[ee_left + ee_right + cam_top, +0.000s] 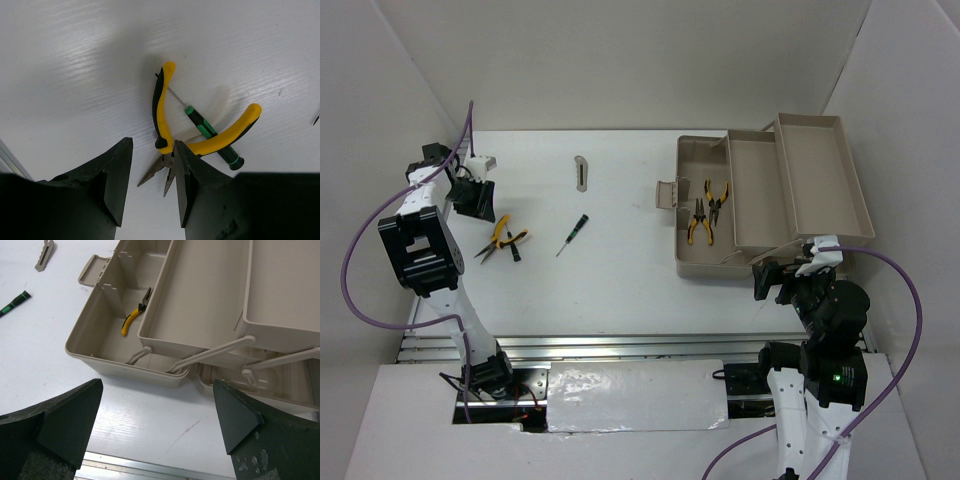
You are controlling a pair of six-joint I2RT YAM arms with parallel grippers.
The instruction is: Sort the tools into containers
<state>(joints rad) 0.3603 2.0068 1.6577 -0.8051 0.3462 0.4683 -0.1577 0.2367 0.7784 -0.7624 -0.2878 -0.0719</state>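
Yellow-and-black pliers (501, 238) lie on the white table at the left, across a dark screwdriver with green marks (210, 135). My left gripper (475, 199) hovers open just above and behind them; the plier nose (157, 175) shows between its fingers. A second screwdriver (571, 235) and a flat grey metal piece (581, 172) lie mid-table. The beige toolbox (692, 262) stands open at the right with two yellow pliers (708, 210) in its deep tub; one shows in the right wrist view (134, 319). My right gripper (775, 281) is open and empty near the toolbox's front corner.
The fold-out trays (815, 180) stand raised to the right of the tub. The toolbox latch (666, 195) sticks out on its left side. White walls surround the table. An aluminium rail (150, 467) runs along the near edge.
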